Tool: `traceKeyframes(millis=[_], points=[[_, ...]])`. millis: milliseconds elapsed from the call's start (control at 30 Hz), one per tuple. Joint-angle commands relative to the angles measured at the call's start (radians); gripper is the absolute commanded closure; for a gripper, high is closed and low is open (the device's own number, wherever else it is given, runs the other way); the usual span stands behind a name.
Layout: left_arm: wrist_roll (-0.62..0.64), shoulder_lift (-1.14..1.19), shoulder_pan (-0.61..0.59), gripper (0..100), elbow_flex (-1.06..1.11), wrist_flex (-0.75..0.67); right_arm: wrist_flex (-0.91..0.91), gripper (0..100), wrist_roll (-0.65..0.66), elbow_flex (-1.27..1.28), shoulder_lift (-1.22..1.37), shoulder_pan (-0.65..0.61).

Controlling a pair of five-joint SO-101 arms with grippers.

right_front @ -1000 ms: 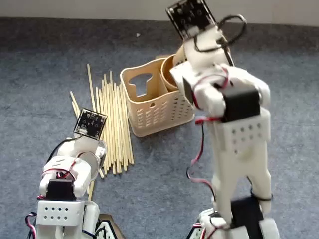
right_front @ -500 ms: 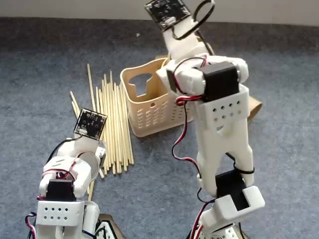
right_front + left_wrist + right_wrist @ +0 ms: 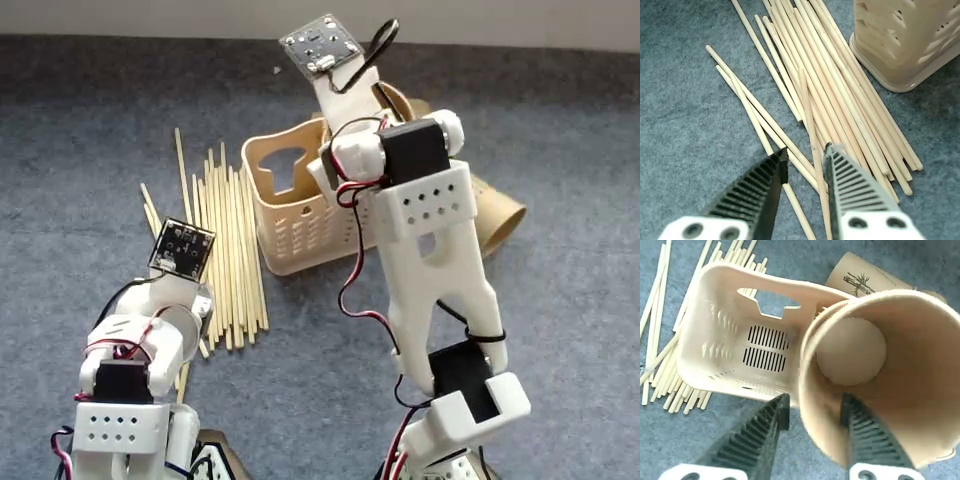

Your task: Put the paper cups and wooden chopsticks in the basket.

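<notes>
The right pincer [image 3: 815, 402], at upper centre of the high view, has its jaws open around the wall of a paper cup [image 3: 855, 350], resting in the right part of the basket [image 3: 300, 225]. A second paper cup [image 3: 497, 215] lies on its side on the grey carpet [image 3: 580, 320], right of the basket. The left pincer [image 3: 805, 154], at lower left, hovers with jaws apart over the wooden chopsticks [image 3: 228, 250] spread just left of the basket, one stick seen between its tips.

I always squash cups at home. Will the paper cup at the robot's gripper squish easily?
Probably: the right gripper's open fingers stand either side of the paper cup's thin wall, which likely bends under a squeeze. It seems light. Being round, it might roll if dropped sideways.
</notes>
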Motion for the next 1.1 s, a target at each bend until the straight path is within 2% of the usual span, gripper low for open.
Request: traceKeyframes(millis=[0,200,333,433,567,667,767,933,1067], points=[[0.005,-0.007,-0.012,85,-0.007,-0.014,-0.01,71.9,-0.008,-0.002,-0.016,-0.004],[0.005,-0.007,-0.008,85,0.002,-0.018,0.022,70.9,-0.008,-0.185,-0.016,-0.002],[0.005,-0.007,-0.008,85,0.002,-0.018,0.024,70.9,-0.008,-0.366,-0.018,0.082],[0.005,-0.007,-0.008,85,0.002,-0.018,0.024,70.9,-0.012,-0.486,-0.016,0.246],[0.005,-0.007,-0.01,85,0.002,-0.018,0.024,70.9,-0.017,-0.506,-0.005,0.562],[0.005,-0.007,-0.005,85,0.002,-0.018,0.022,70.9,-0.078,-0.303,-0.007,0.697],[0.005,-0.007,-0.005,85,0.002,-0.018,-0.019,70.9,-0.068,-0.038,-0.007,0.727],[0.005,-0.007,-0.005,85,0.002,-0.018,-0.312,70.9,-0.152,0.479,-0.016,0.736],[0.005,-0.007,-0.005,85,0.004,-0.018,-0.542,70.9,-0.29,0.785,-0.018,0.737]])
